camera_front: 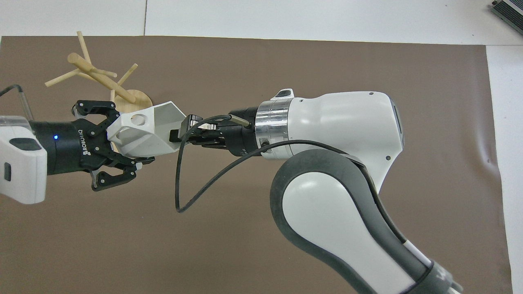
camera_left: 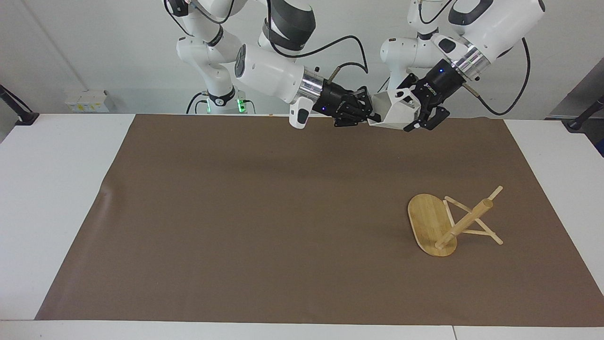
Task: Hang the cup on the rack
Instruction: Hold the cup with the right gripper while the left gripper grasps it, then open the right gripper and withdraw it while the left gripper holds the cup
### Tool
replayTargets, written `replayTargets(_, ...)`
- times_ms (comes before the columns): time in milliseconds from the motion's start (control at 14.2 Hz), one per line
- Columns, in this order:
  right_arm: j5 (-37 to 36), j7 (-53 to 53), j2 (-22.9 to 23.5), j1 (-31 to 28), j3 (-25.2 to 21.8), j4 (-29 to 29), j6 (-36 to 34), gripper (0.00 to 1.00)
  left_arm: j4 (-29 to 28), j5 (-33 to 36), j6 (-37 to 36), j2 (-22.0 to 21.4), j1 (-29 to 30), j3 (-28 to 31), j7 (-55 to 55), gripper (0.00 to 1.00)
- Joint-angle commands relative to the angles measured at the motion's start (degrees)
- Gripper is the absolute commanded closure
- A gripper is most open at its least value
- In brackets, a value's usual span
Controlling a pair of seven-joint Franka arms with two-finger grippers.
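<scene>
One cup [camera_left: 394, 113], one rack [camera_left: 450, 222], two grippers. Right gripper [camera_left: 370, 115] is clamping the cup's rim in mid-air over the brown mat [camera_left: 264, 212]; left gripper [camera_left: 420, 115] is closing its fingers around the cup's base end. The rack is standing upright on the mat toward the left arm's end.

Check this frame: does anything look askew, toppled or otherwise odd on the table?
No. The rack stands upright: its oval base lies flat on the brown mat and its post points up, pegs in the air, toward the left arm's end of the table. The cup is in the air between the right gripper and left gripper.
</scene>
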Motion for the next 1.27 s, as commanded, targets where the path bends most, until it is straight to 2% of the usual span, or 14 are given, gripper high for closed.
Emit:
replayTargets(0, -1.07, 0.31, 0.16, -0.24, 0.73, 0.02, 1.14, 0.54, -1.68, -1.42, 1.93, -1.76, -1.04, 0.27, -1.30, 1.00)
replayTargets(70, -1.08, 0.39, 0.16, -0.24, 0.73, 0.02, 1.14, 0.38, -1.68, -1.42, 2.01, -1.76, -1.12, 0.27, -1.30, 1.00)
replayTargets(141, -1.08, 0.48, 0.16, -0.24, 0.73, 0.02, 1.14, 0.10, -1.68, -1.42, 2.10, -1.76, -1.12, 0.27, -1.30, 1.00)
replayTargets(211, -1.08, 0.57, 0.16, -0.24, 0.73, 0.02, 1.14, 0.00, -1.68, -1.42, 2.10, -1.76, -1.12, 0.27, -1.30, 1.00)
replayTargets(773, -1.08, 0.74, 0.07, -0.33, -0.24, 0.10, 1.14, 0.00, -2.12, -0.81, 5.26, -1.59, -1.21, -0.70, -2.96, 1.00)
replayTargets(1195, -1.43, 1.01, -1.42, -0.50, -7.61, 0.10, -1.66, 0.00, -2.64, 2.52, 6.06, -1.50, 0.19, -0.87, -4.28, 1.00)
